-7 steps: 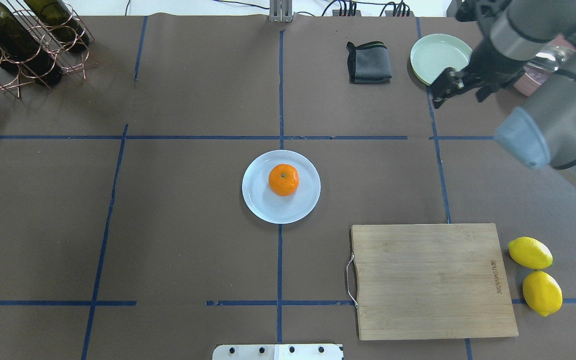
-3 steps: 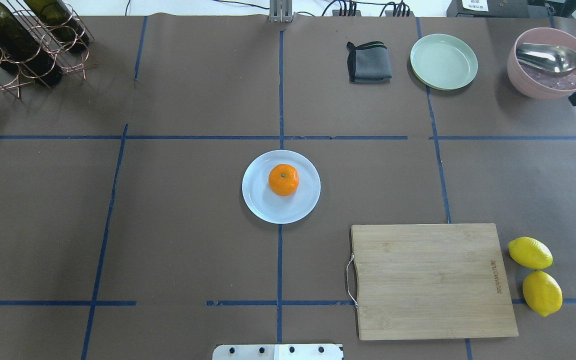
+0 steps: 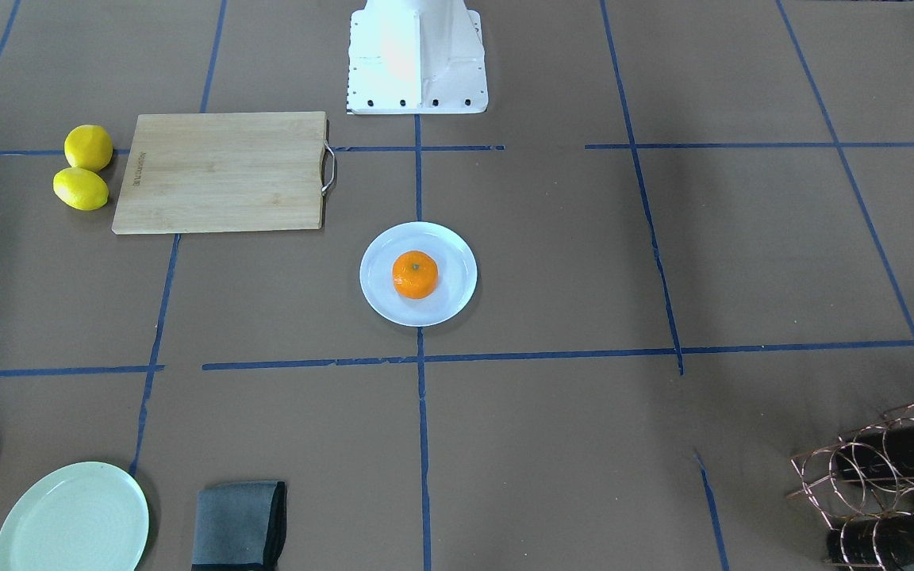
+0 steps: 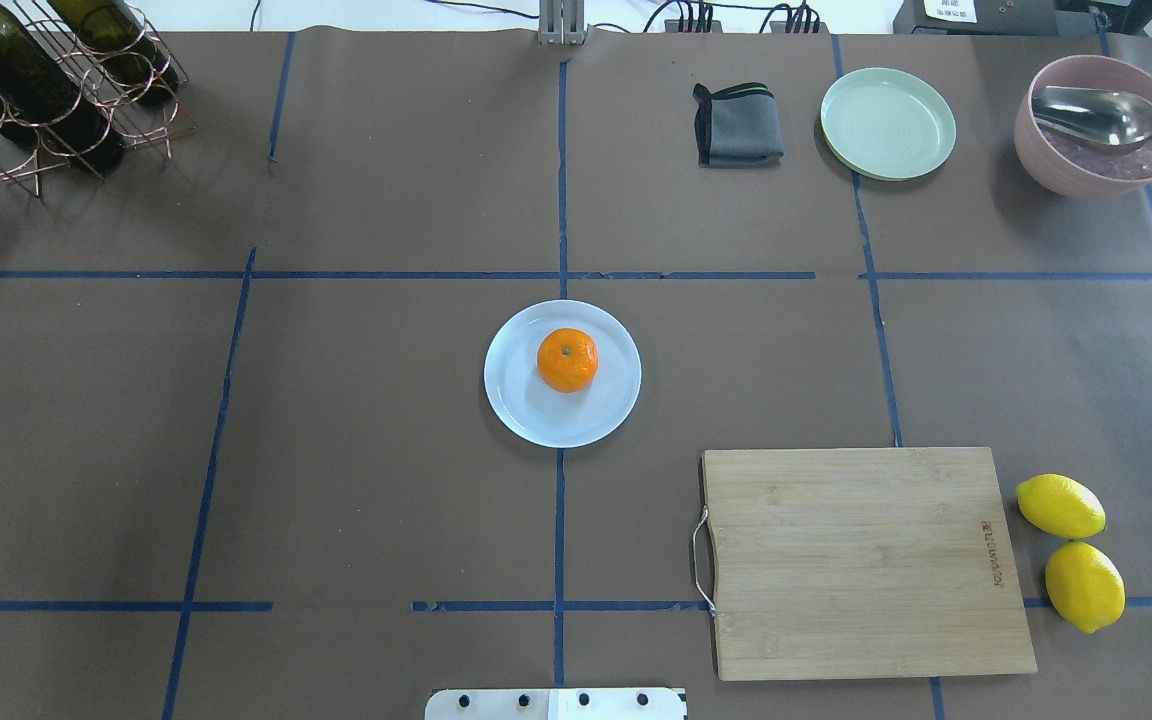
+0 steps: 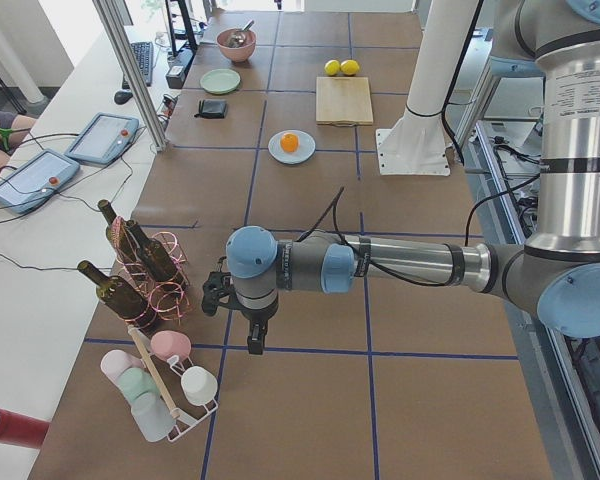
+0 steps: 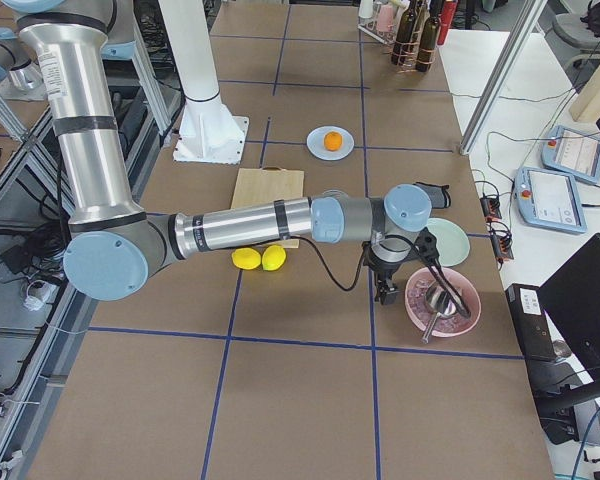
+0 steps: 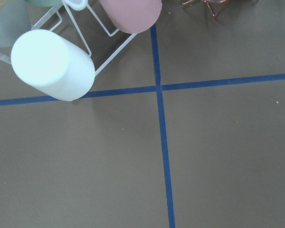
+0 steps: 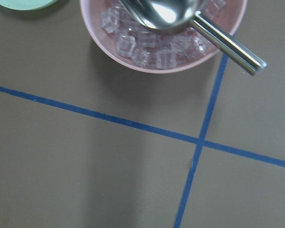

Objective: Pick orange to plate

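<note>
The orange (image 4: 567, 359) rests on the white plate (image 4: 526, 410) at the table's middle, stem dimple up; it also shows in the front view as the orange (image 3: 415, 274) on the plate (image 3: 449, 301). No gripper is near it. My left gripper (image 5: 252, 340) hangs far off beside the bottle rack, seen only in the left side view; I cannot tell whether it is open or shut. My right gripper (image 6: 385, 292) hovers next to the pink bowl, seen only in the right side view, and its state is equally unclear.
A wooden cutting board (image 4: 866, 560) lies front right with two lemons (image 4: 1060, 505) beside it. At the back right stand a grey cloth (image 4: 738, 124), a pale green plate (image 4: 887, 123) and a pink bowl (image 4: 1076, 170) of ice with a spoon. A wine rack (image 4: 46, 90) stands back left.
My right arm has pulled back to the right and left the overhead view, uncovering the pink bowl. The orange and the white plate have not moved.
</note>
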Robot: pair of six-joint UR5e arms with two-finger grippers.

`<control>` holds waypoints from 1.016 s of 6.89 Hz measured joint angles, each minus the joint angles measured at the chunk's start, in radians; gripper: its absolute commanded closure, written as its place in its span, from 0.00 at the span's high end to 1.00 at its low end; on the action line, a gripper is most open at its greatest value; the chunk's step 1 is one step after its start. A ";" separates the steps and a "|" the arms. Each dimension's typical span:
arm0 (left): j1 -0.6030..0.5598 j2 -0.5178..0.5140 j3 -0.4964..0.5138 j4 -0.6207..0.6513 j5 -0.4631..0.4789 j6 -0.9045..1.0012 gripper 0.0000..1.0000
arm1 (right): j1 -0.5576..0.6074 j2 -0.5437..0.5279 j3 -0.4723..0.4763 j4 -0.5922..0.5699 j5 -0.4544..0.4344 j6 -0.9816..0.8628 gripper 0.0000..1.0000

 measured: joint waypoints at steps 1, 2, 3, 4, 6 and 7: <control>-0.001 0.004 -0.005 -0.001 -0.001 -0.005 1.00 | 0.029 -0.027 -0.017 0.004 0.001 -0.001 1.00; -0.001 0.006 -0.008 -0.001 -0.001 -0.007 1.00 | 0.058 -0.046 -0.031 0.015 0.003 0.005 1.00; -0.001 0.006 -0.010 -0.002 -0.001 -0.007 1.00 | 0.080 -0.059 -0.035 0.039 0.002 0.009 1.00; -0.001 0.007 -0.013 -0.002 -0.001 -0.008 1.00 | 0.098 -0.079 -0.037 0.096 -0.002 0.014 1.00; -0.001 0.007 -0.018 -0.002 0.000 -0.008 1.00 | 0.110 -0.134 -0.037 0.222 -0.005 0.051 1.00; -0.001 0.007 -0.019 -0.001 0.000 -0.008 1.00 | 0.111 -0.140 -0.037 0.243 -0.003 0.070 1.00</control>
